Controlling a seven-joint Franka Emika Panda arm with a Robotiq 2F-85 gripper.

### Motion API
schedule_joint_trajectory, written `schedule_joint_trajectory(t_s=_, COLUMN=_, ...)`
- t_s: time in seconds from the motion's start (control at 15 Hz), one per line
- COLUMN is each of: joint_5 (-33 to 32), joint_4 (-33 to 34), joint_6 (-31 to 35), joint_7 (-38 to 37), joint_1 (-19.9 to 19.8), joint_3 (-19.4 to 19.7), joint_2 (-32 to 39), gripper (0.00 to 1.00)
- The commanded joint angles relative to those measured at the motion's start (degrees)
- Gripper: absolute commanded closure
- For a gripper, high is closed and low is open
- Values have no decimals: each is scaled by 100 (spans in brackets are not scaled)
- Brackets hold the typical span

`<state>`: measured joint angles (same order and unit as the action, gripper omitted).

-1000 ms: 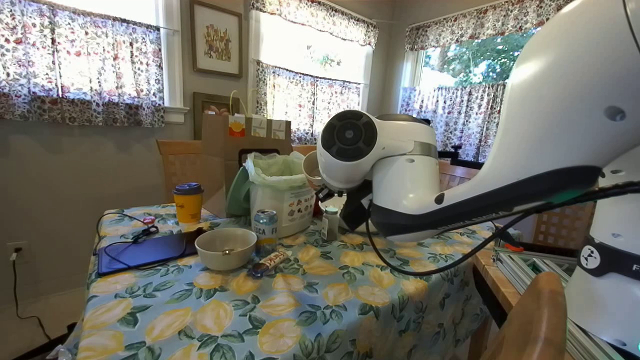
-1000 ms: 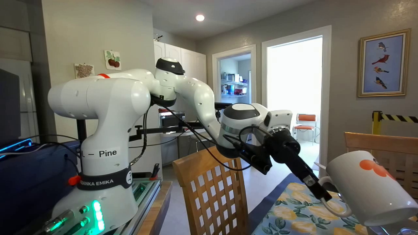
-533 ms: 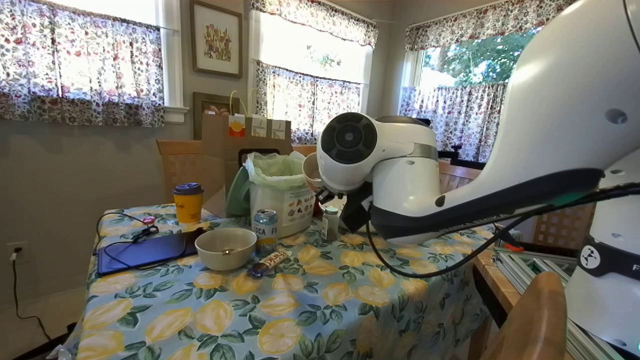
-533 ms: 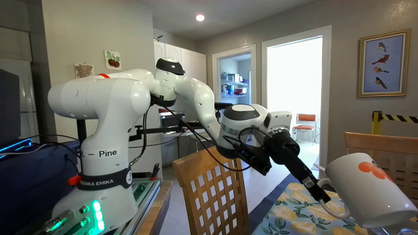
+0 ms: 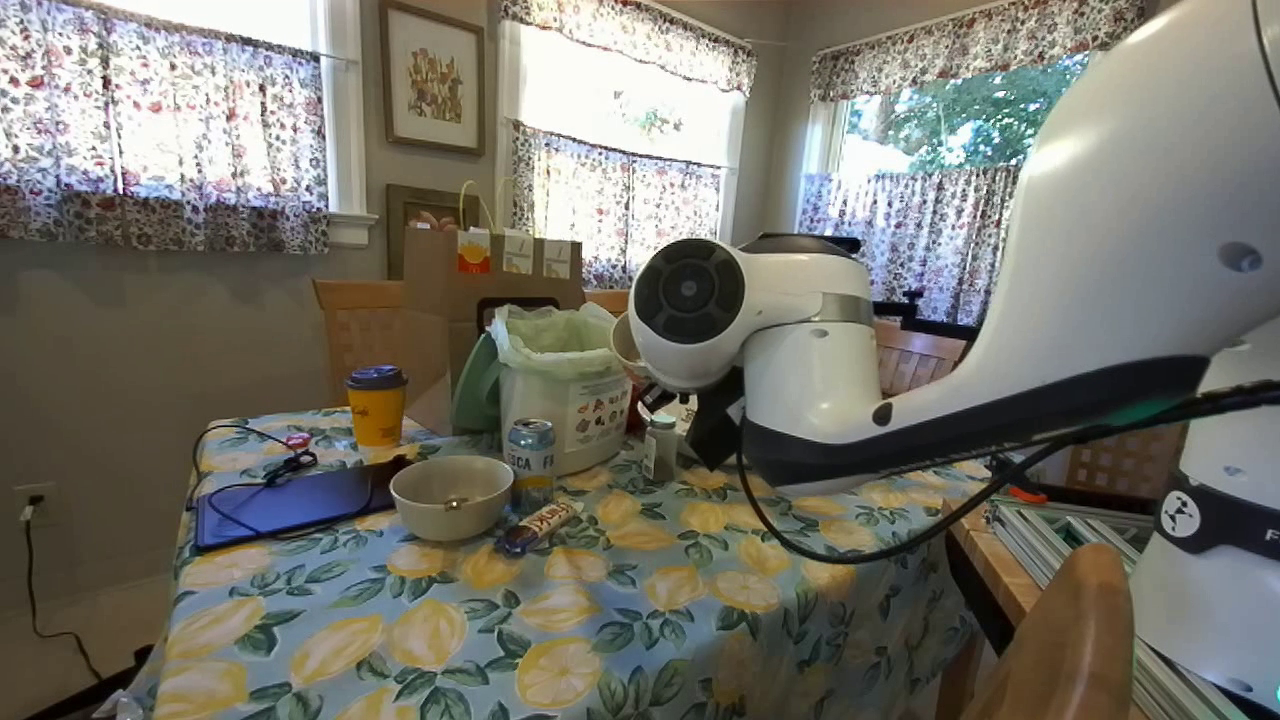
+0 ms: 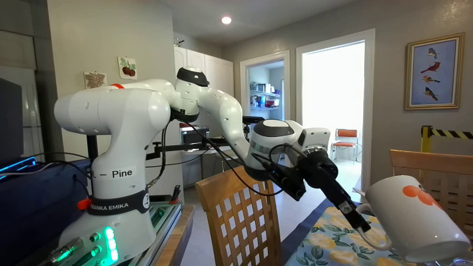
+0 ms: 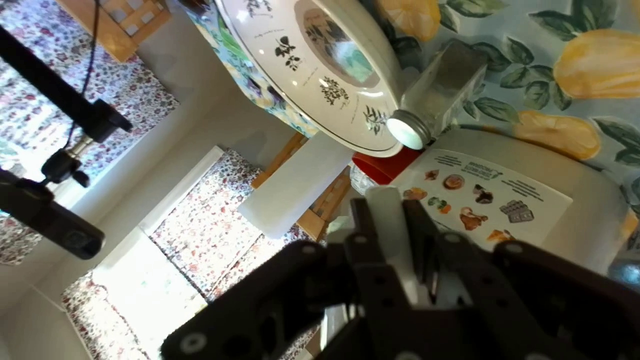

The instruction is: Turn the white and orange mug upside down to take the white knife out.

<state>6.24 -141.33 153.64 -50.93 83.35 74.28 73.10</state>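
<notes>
The white and orange mug (image 6: 412, 218) hangs tilted above the table in an exterior view, its base toward the lower right. In an exterior view its opening (image 5: 623, 345) shows partly behind the arm. My gripper (image 6: 364, 225) is shut on the mug's handle. In the wrist view the white handle (image 7: 392, 225) sits between the fingertips (image 7: 386, 205); the mug's body is mostly hidden there. A thin white tip, apparently the white knife (image 6: 359, 191), sticks out past the mug's upper left end; the rest of the knife is hidden.
A white tub (image 5: 570, 410) with a green liner and a shaker (image 5: 660, 450) stand near the gripper. A plant-patterned dish (image 7: 325, 75) lies beside the shaker. A beige bowl (image 5: 450, 497), can (image 5: 531, 465), candy bar (image 5: 540, 525), yellow cup (image 5: 376, 412) and blue tablet (image 5: 295, 508) are farther off.
My gripper and the mug have moved slightly, in an exterior view down and a little left. The mug stays gripped by its handle and tilted.
</notes>
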Motion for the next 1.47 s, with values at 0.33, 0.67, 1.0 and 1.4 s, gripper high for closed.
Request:
schedule_joint_trajectory(t_s=0.33, joint_5=-826, joint_4=407, joint_6=-1820, joint_7=-174, joint_1=454, joint_3=-20, joint_2=1234, gripper=95)
schedule_joint_trajectory(t_s=0.67, joint_5=-1581, joint_4=667, joint_6=-2566, joint_7=-241, joint_1=513, joint_3=-71, joint_2=1559, gripper=95)
schedule_joint_trajectory(t_s=1.0, joint_5=-3579, joint_4=870, joint_6=-3330, joint_7=-1093, joint_1=369, joint_3=-257, joint_2=1219, gripper=95)
schedule_joint_trajectory(t_s=1.4, joint_5=-3711, joint_4=853, joint_6=-2772, joint_7=-1294, joint_1=262, joint_3=-317, joint_2=1158, gripper=95)
